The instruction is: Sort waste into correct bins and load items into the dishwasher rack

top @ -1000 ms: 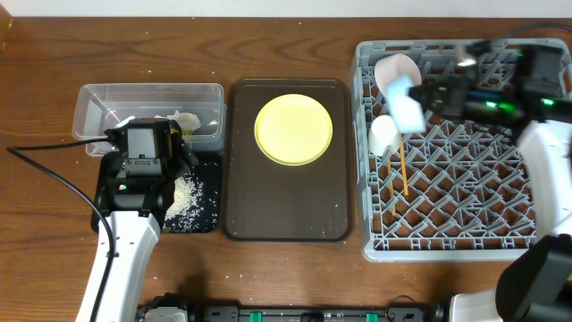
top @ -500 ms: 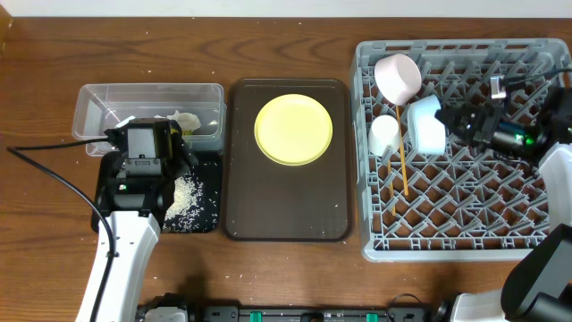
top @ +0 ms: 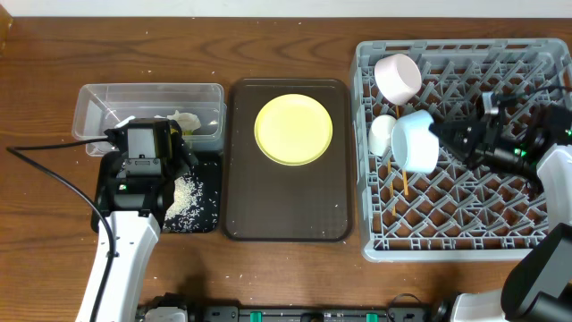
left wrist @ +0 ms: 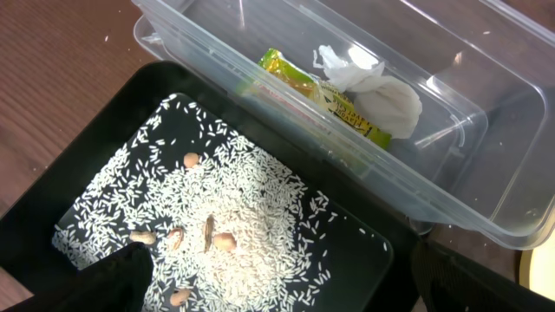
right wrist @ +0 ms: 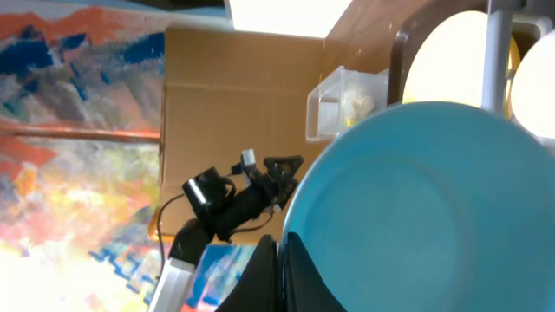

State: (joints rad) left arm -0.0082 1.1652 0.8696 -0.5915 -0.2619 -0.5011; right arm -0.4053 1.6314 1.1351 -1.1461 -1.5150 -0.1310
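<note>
From overhead, the right pincer (top: 440,141) is gripping the light blue bowl (top: 414,143) by its rim and holding it tipped on edge over the left part of the dishwasher rack (top: 456,249). Just beside the bowl, the small white cup (top: 382,134) and the pale pinkish-white bowl (top: 399,78) are lying in the rack. The chopsticks (top: 403,177) are resting on its lattice. The yellow plate (top: 293,130) is sitting on the brown serving tray (top: 286,215). The left arm (top: 134,174) is hanging over the black tray (top: 207,219).

In the left wrist view, the left pincer (left wrist: 277,290) is gaping wide with nothing in it, above rice grains (left wrist: 217,217) that are lying scattered on the black tray. The wrapper (left wrist: 321,91) and the tissue (left wrist: 377,91) are lying in the clear tub (left wrist: 486,130). The wrapper's print is too small to read.

In the right wrist view, the fingers (right wrist: 299,277) are closed on the bowl's rim.
</note>
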